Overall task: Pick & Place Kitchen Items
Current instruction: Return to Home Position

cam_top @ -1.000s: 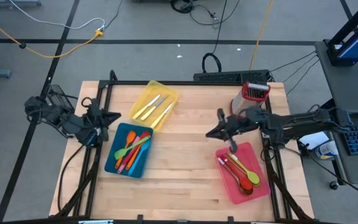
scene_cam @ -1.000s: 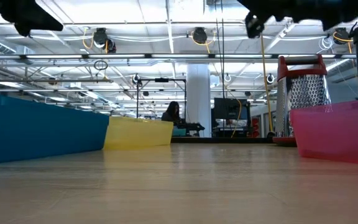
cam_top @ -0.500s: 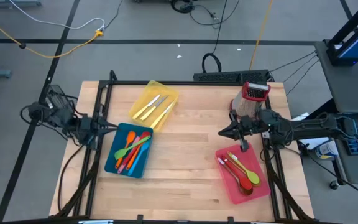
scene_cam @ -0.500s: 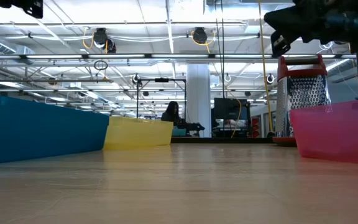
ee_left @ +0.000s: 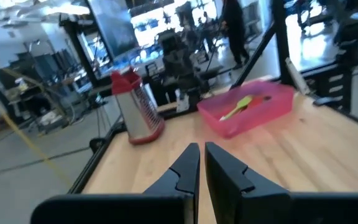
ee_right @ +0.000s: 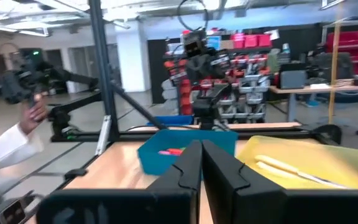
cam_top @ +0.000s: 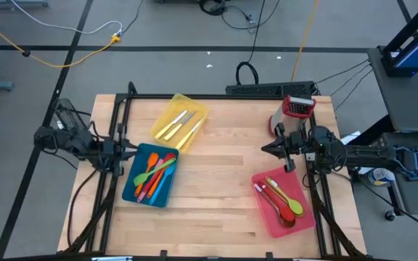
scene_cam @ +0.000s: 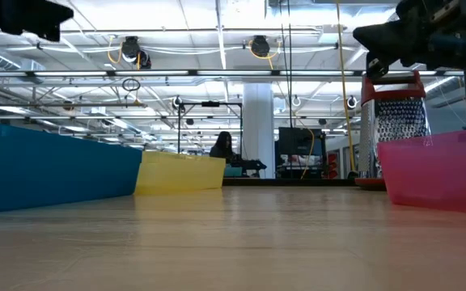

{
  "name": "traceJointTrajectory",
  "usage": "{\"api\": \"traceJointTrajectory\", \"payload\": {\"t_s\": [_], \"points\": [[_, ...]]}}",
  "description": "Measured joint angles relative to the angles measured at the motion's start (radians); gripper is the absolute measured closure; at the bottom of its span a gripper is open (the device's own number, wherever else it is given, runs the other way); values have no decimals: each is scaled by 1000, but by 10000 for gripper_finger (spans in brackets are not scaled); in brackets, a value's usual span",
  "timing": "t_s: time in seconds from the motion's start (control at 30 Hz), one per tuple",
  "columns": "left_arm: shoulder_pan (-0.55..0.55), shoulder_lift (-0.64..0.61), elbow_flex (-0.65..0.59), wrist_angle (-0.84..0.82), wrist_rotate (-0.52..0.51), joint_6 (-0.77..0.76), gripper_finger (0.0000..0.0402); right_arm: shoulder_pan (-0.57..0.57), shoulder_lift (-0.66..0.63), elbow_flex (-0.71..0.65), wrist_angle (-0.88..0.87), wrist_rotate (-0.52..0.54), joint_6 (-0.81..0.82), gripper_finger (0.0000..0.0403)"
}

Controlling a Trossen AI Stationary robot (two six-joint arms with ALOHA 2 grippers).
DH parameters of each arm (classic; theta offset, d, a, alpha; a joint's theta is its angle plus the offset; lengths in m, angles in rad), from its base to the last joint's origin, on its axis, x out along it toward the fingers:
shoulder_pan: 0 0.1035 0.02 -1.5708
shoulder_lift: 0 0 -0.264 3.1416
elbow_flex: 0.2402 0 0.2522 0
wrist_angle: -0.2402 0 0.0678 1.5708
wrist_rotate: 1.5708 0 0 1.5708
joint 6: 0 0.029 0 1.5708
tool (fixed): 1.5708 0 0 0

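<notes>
I see both claws pressed together, holding nothing. My left claw (cam_top: 128,148) hovers by a corner of the blue tray (cam_top: 127,183), where the spatulas (cam_top: 154,172) lie lengthwise. My right claw (cam_top: 267,149) sits near the grater (cam_top: 296,109) and the pink tray (cam_top: 274,221). I judge nothing needs grasping.

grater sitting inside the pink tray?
No, the grater stands on the wooden table itself, apart from the pink tray.
</notes>
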Motion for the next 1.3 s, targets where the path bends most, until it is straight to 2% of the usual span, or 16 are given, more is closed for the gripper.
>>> {"api": "traceJointTrajectory", "payload": {"t_s": [0.07, 0.13, 0.27, 0.47, 0.57, 0.8, 1.07, 1.3], "points": [[25, 0, -11, 0, 0, -13, 371, -38, -11, -12, -1, -78, 0, 397], [50, 0, -20, 12, 1, -28, 371, -68, -15, -23, 5, -111, 1, 395], [95, 0, -36, 8, 14, -31, 371, -111, -17, -55, 28, -108, 20, 395], [157, 0, -49, 17, 138, -26, 371, -118, -17, -119, 130, -112, 22, 396], [183, 0, -77, 52, 142, -31, 371, -118, -19, -145, 181, -110, 20, 394], [236, 0, -157, 128, 145, -58, 371, -118, -18, -149, 176, -128, 20, 396], [294, 0, -275, 275, 219, -78, 371, -117, -15, -149, 173, -159, -15, 396], [355, 0, -337, 341, 239, -102, 371, -117, -15, -151, 172, -159, -15, 394]]}}
